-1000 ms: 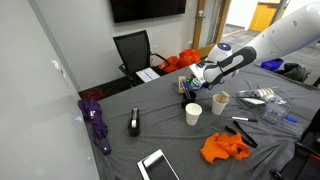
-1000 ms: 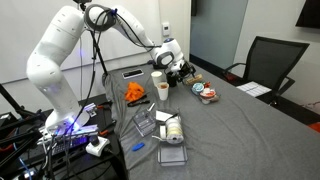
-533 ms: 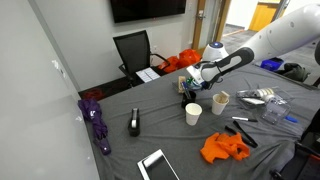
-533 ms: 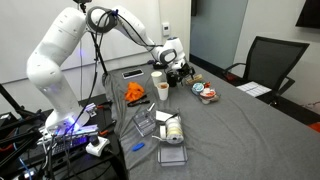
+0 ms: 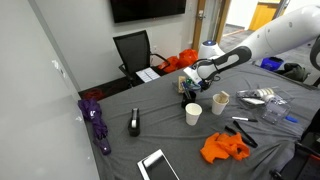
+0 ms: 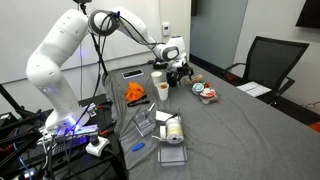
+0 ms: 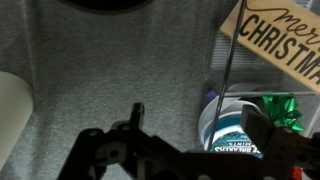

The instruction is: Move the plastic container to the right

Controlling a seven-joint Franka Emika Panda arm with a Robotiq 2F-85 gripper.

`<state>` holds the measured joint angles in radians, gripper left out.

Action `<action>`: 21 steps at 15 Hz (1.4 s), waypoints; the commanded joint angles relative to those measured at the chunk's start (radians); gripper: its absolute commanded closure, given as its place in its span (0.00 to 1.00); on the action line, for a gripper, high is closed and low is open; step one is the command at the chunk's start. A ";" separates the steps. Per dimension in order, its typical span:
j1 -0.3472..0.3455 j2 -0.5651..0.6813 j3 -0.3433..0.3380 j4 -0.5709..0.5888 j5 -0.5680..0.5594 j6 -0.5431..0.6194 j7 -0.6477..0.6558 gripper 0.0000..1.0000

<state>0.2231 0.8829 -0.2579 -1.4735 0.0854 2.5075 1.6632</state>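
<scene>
Grey cloth [image 7: 100,70] is being shown across the wrist view. At its far left edge a white paper cup [image 7: 12,110] is being cut off by the frame. Along the bottom, the gripper [image 7: 190,145] is being seen as a dark shape. Its fingers are being held spread wide, with cloth and part of the plastic container in the gap and nothing being pinched. At the right edge of that gap the plastic container [image 7: 230,125] is being shown lying in a clear plastic tray. It is round, teal and white, and is being partly hidden by the finger on that side. A green bow [image 7: 281,108] is being seen close beside it; whether the two are touching cannot be told. Above them a brown Christmas tag [image 7: 280,35] is being shown at a tilt.

In an exterior view, the white arm [image 6: 55,60] is being seen at the left. An orange rag [image 6: 135,93] and two cups [image 6: 160,90] are being shown next. The gripper [image 6: 178,72] is being held low over the cloth. The plastic container [image 6: 208,94] is being shown near it but apart, to its right. A black chair [image 6: 265,60] is being seen furthest right.
</scene>
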 commanded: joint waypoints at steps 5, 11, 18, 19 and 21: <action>-0.055 0.099 0.052 0.167 -0.013 -0.050 0.030 0.00; -0.069 0.164 0.050 0.255 -0.017 -0.089 0.052 0.00; -0.110 0.167 0.105 0.284 -0.005 -0.146 -0.027 0.00; -0.116 0.167 0.113 0.286 -0.003 -0.156 -0.041 0.00; -0.120 0.168 0.119 0.289 -0.005 -0.173 -0.055 0.00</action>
<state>0.1326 1.0378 -0.1718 -1.2195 0.0855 2.3824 1.6496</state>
